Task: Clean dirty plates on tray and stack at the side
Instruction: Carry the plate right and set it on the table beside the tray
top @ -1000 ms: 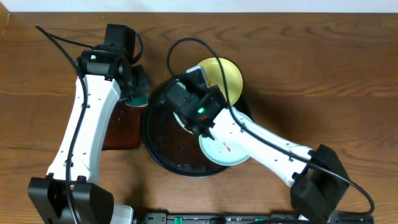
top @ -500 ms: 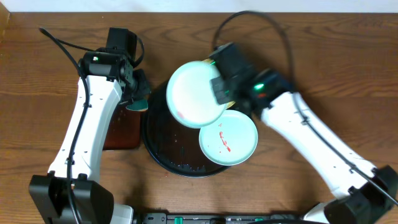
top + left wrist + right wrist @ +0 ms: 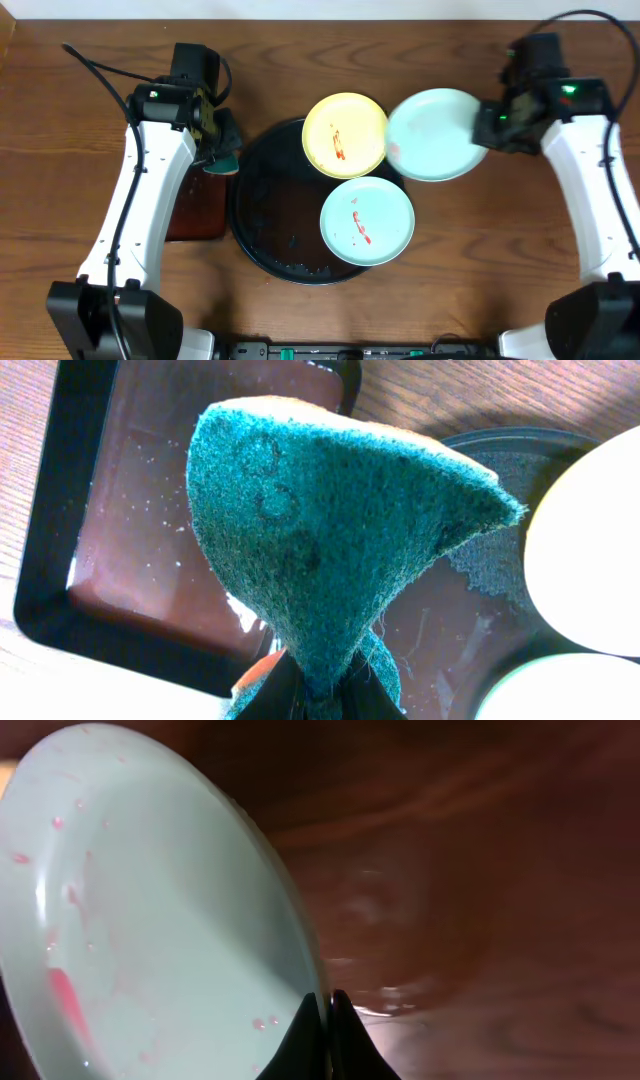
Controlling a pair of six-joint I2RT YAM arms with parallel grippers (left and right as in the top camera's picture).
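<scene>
Swung from mid-frame to upper right, a blue-green plate (image 3: 432, 135) sits rim-pinched in the tightly closed right gripper (image 3: 325, 1020); the left gripper (image 3: 318, 685), apparently fully closed, clamps a sponge (image 3: 330, 530).

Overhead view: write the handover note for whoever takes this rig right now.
Left gripper: shut on the green sponge, at the left edge of the round tray.
Right gripper: shut on the rim of one blue-green plate, held right of the tray; faint red traces on it.
Yellow plate: on the tray's far rim, red smear.
Second blue-green plate: on the tray, red smear.
Done: nothing stacked at the side yet.
Left: finish and set down the held plate, clean the other two, stack all three.
</scene>
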